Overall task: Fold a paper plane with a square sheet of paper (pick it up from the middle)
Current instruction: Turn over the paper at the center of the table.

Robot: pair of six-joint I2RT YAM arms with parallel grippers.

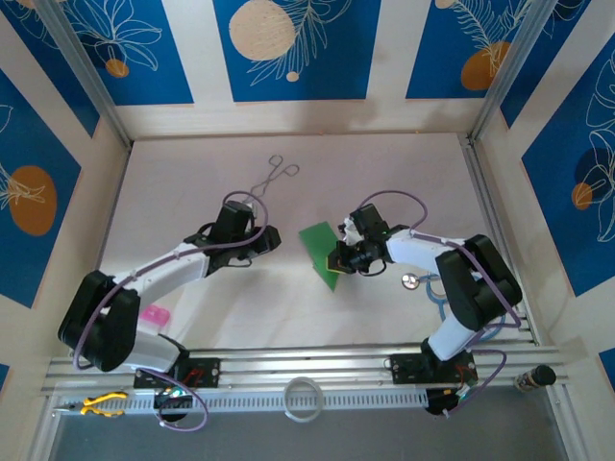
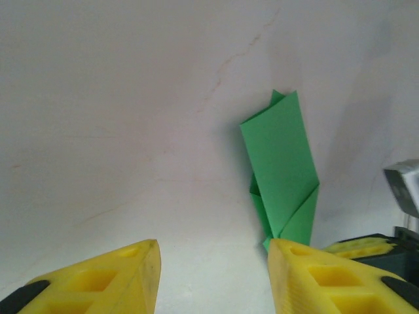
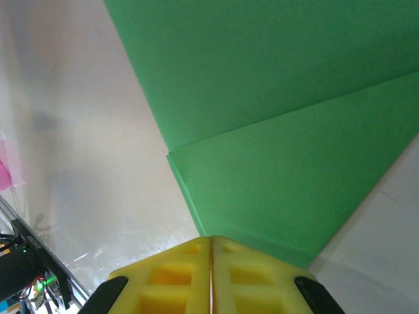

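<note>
The creased square sheet of paper (image 1: 320,252) lies near and right of the forceps (image 1: 272,179). The right gripper (image 3: 211,239) is shut over its edge. The left gripper (image 2: 213,245), nearside of the forceps, stands partly open and empty.

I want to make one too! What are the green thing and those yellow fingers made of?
Green sheet: thin matte paper, it seems; it holds sharp creases. Yellow fingers: probably hard plastic, dull finish, with moulded square hollows.
</note>
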